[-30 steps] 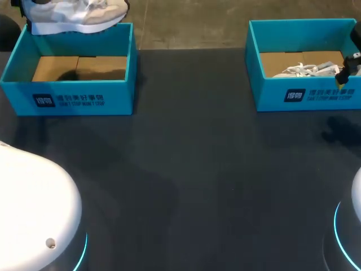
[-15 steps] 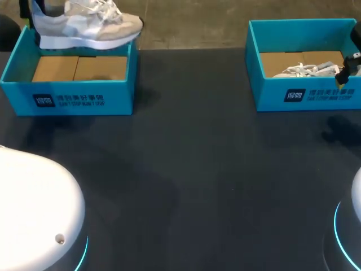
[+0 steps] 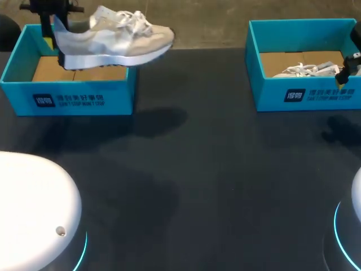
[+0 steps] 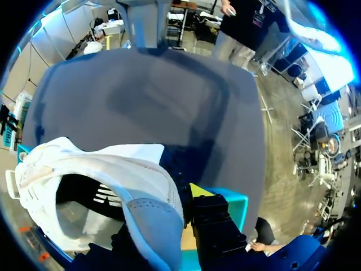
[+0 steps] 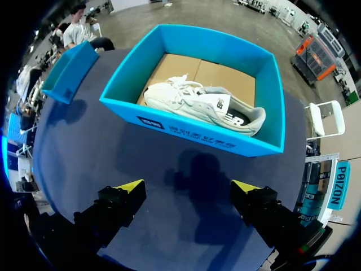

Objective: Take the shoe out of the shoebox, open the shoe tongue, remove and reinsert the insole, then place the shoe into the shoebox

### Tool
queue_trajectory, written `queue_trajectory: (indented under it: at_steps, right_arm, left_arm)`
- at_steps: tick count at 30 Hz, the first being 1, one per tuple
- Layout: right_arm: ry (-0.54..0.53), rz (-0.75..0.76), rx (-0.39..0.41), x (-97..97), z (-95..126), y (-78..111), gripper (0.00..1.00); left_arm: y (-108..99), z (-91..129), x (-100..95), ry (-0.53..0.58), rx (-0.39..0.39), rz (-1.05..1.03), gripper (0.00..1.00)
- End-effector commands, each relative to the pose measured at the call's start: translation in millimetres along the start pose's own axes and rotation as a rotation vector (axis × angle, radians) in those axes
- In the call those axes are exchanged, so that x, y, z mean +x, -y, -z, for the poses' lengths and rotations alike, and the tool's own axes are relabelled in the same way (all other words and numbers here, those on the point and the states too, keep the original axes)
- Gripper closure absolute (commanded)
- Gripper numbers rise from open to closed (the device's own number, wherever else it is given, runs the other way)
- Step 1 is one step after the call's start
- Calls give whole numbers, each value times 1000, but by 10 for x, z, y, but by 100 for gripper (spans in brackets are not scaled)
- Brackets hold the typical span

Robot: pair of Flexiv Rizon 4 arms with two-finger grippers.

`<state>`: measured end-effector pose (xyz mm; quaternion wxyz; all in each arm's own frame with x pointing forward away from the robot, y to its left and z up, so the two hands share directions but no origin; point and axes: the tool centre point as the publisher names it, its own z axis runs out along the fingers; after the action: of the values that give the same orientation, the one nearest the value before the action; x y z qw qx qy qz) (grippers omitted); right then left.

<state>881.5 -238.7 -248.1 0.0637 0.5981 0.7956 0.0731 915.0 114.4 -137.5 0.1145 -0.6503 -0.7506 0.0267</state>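
A white and grey shoe (image 3: 113,42) hangs in the air over the left shoebox (image 3: 67,100), toe pointing right past the box's right wall. My left gripper (image 3: 55,23) is shut on the shoe's heel. In the left wrist view the heel (image 4: 149,223) sits between the fingers of the left gripper (image 4: 172,212), with the shoe's opening (image 4: 84,197) and the table beyond. The right shoebox (image 3: 304,96) holds a second white shoe (image 3: 307,69). My right gripper (image 5: 186,187) stands open above the table in front of that box (image 5: 192,135) and its shoe (image 5: 203,104).
The left shoebox shows only its brown cardboard floor (image 3: 53,70). Dark table (image 3: 214,180) stretches between and in front of the two boxes. The left box also shows small in the right wrist view, as a blue box (image 5: 70,70) off to the side.
My left arm has carried the shoe rightward and toward the front, from above the box's back wall to over its right front part. The right arm has not moved.
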Motion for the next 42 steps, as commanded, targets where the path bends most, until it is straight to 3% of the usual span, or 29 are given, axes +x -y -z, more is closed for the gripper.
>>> queue_trajectory:
  at_steps: [1,12,25,32,36,42]
  right_arm:
    - [-2,1,1,-2,-2,-8,0]
    - [-2,1,1,-2,-2,-8,0]
    - [-2,1,1,-2,-2,-8,0]
    - [-2,1,1,-2,-2,-8,0]
    - [-2,1,1,-2,-2,-8,0]
    - [-2,1,1,-2,-2,-8,0]
  left_arm:
    - [602,2,-160,-2,-146,21,100]
    - [1436,-243,-626,-27,-122,52,100]
    - [2063,-620,-1135,-42,-153,35,100]
    - [2147,-833,-1159,-46,-176,32,100]
    - [2099,-1042,-1184,-81,-198,40,100]
    - [1997,-1401,-1240,-48,-178,26,100]
